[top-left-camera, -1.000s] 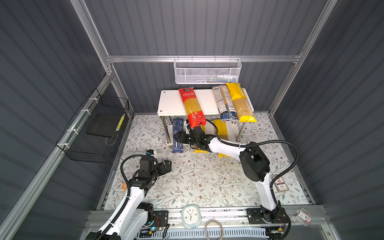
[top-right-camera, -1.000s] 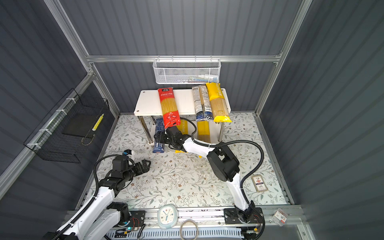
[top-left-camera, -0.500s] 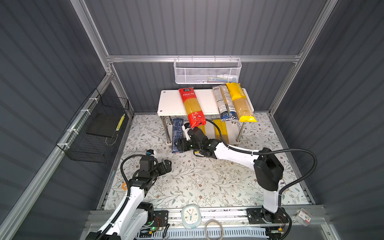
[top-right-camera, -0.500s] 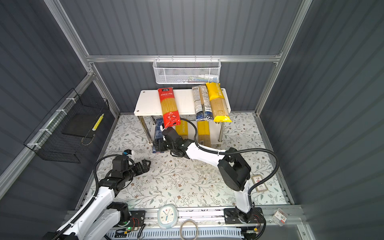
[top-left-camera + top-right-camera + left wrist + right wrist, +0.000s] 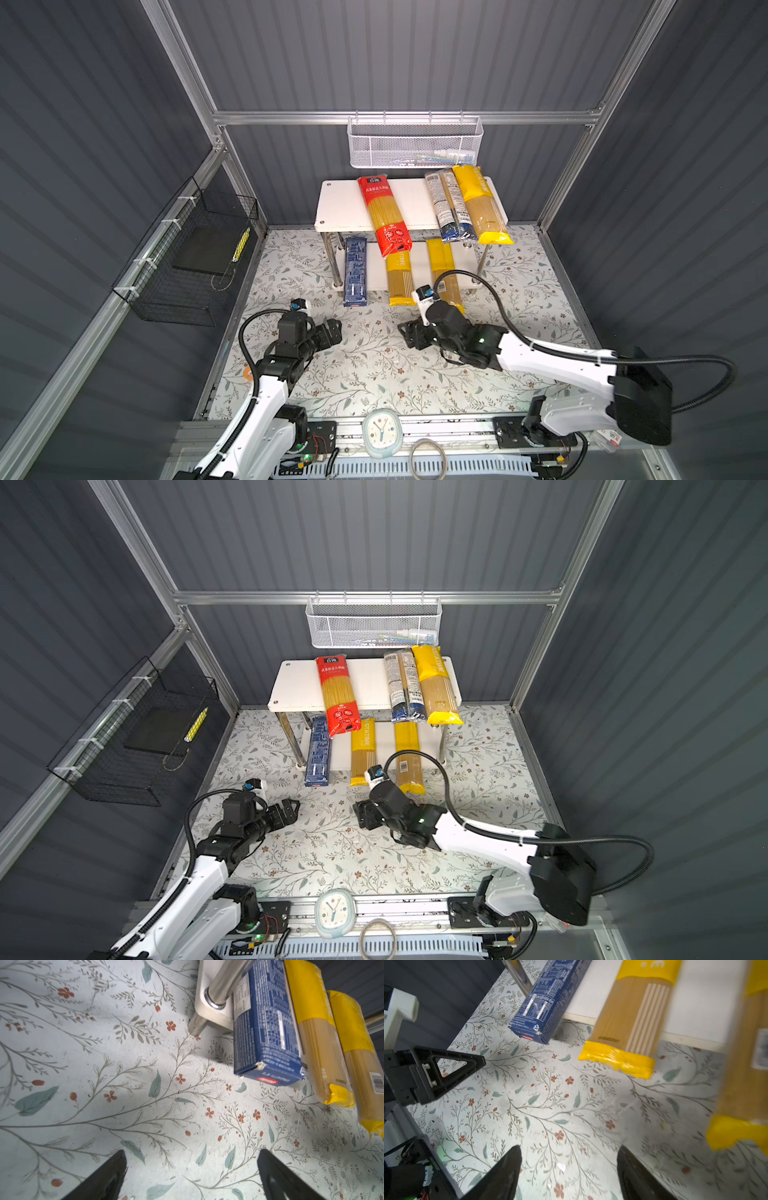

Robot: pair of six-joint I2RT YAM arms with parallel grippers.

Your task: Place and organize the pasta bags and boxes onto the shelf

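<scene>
Down low, the right hand (image 5: 568, 1148) hangs over the floral-patterned worktop (image 5: 374, 374), its black fingers spread and nothing between them. To its left, apart from it, the left hand (image 5: 192, 1151) is likewise spread and empty.

Just beyond both stands the white two-tier shelf (image 5: 340, 208) with shiny metal legs. On its lower board lie the long flat dark-blue carton (image 5: 355, 270) at the left and two long yellow bags (image 5: 400, 278) of spaghetti to its right, all with their near ends jutting past the board's edge. Whether those ends touch the worktop is hard to tell.

On the upper board lie a long red bag (image 5: 384, 216), a clear bag (image 5: 451, 208) with a dark-blue end, and beside it a third yellow bag (image 5: 484, 208), each overhanging the near edge.
</scene>
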